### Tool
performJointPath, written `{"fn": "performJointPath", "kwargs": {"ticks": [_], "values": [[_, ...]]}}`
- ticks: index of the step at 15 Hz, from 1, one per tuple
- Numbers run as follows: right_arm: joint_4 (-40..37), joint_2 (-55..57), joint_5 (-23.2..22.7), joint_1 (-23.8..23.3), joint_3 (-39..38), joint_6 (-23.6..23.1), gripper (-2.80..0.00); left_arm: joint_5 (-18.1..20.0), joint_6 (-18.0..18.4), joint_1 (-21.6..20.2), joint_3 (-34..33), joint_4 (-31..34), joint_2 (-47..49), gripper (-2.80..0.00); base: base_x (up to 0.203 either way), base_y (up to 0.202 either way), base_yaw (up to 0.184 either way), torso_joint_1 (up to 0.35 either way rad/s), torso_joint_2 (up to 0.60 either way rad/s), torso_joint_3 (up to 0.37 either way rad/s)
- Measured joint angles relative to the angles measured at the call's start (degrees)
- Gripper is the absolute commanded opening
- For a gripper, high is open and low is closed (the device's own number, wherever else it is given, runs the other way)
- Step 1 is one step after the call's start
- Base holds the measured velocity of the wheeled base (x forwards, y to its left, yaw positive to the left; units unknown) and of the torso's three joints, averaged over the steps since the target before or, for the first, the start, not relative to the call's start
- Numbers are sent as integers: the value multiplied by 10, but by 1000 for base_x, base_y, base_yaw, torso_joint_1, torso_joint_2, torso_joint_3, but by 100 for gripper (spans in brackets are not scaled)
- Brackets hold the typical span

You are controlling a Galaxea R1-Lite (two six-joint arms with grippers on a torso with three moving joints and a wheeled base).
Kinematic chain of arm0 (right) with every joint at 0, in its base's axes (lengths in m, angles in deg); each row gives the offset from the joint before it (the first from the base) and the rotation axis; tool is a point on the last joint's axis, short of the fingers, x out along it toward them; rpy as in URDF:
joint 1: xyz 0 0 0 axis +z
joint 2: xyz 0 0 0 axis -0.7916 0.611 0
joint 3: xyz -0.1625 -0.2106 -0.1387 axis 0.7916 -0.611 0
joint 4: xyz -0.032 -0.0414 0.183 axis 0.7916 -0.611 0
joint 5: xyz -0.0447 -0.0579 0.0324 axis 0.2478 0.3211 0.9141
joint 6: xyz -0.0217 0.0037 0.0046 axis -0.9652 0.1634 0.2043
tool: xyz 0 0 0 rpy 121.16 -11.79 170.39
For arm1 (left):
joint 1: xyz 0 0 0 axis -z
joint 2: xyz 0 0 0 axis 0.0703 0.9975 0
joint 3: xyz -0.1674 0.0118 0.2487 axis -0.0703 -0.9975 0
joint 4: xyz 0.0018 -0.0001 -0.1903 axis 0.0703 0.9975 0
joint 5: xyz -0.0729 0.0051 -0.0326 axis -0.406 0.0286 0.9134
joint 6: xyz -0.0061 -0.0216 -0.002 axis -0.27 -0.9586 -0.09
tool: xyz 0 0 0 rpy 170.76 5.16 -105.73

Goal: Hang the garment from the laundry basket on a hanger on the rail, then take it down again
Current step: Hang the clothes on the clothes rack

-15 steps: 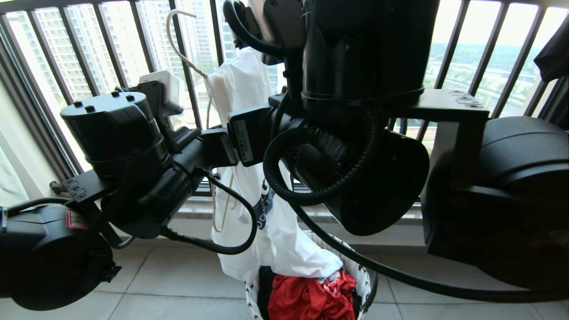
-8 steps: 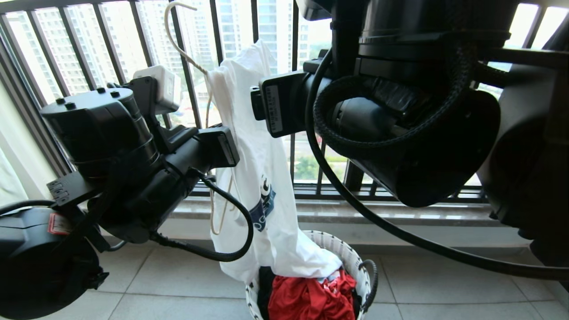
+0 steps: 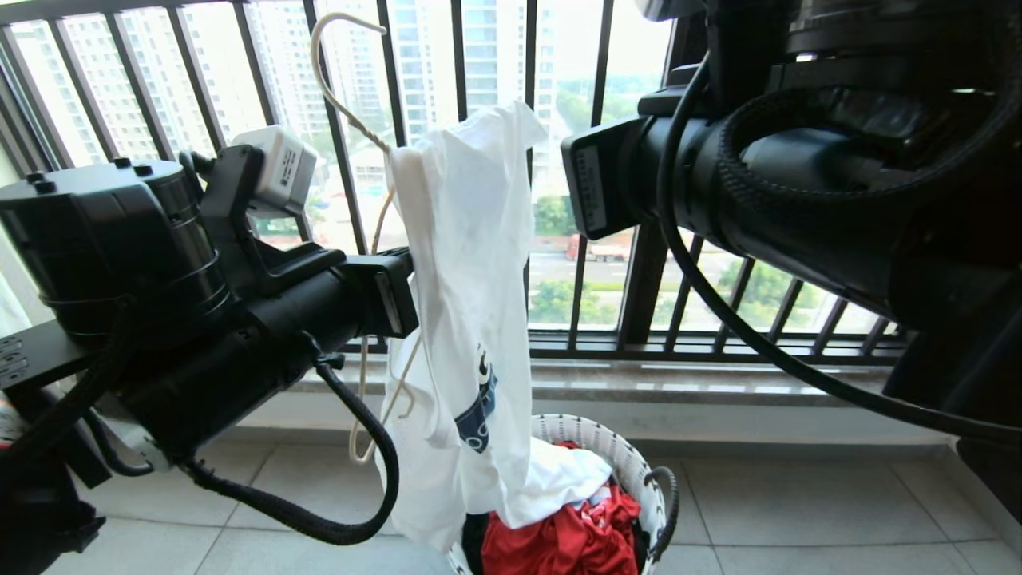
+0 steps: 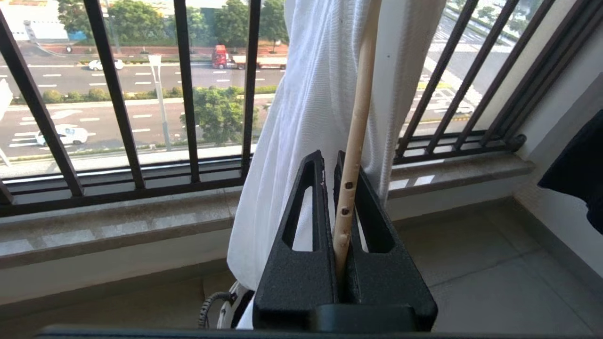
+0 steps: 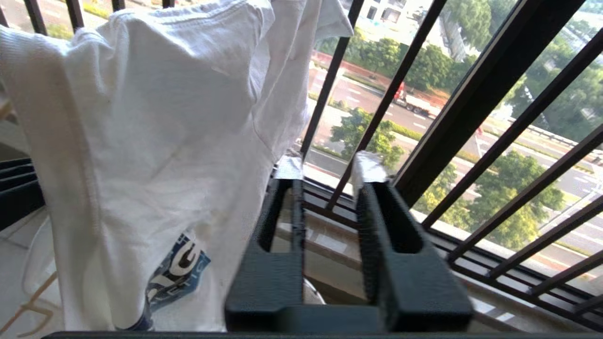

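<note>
— Railing (image 3: 639, 279) first, operator: the black bars stand beyond both of your grippers, with the street behind them.

— And the garment?

— The garment (image 3: 471, 239) hangs in a long bunched fold between your two arms. It sits just past the tips of your left gripper (image 4: 330, 160) and beside your right gripper (image 5: 327, 165), off its inner finger. Its blue print faces the right wrist view, and its lower end drops into the laundry basket (image 3: 631, 459) on the floor tiles, well below both grippers. Red clothing (image 3: 575, 535) lies in that basket too.

— What are you holding?

— Your left gripper is clamped narrow on a cream arm of the hanger (image 3: 335, 88). The hook rises above that gripper, free in the air against the bars. Your right gripper's fingers stand parted with nothing between them; the cloth does not touch them.
</note>
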Motion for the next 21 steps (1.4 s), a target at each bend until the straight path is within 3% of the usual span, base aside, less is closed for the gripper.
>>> {"fn": "performJointPath", "kwargs": {"ticks": [7, 9, 12, 13, 16, 18, 21], "values": [[-277, -38, -14, -9, 109, -105, -280, 143, -49, -11, -37, 22, -40, -280, 0, 0, 0, 0, 0, 0], [-316, -38, -40, -10, 130, -134, -280, 192, -53, -22, -51, 22, -45, -280, 0, 0, 0, 0, 0, 0], [-354, -31, -95, -10, 157, -140, -280, 271, -67, -45, -70, 23, -54, -280, 0, 0, 0, 0, 0, 0], [-362, -30, -117, -10, 161, -145, 0, 298, -72, -53, -76, 22, -57, -280, 0, 0, 0, 0, 0, 0], [-376, -28, -163, -10, 164, -156, 0, 356, -75, -75, -91, 23, -63, -280, 0, 0, 0, 0, 0, 0], [-390, -27, -198, -11, 167, -163, 0, 375, -75, -81, -98, 23, -65, -280, 0, 0, 0, 0, 0, 0], [-407, -21, -309, -41, 174, -201, 0, 416, -75, -83, -111, 31, -76, -280, 0, 0, 0, 0, 0, 0]]}}
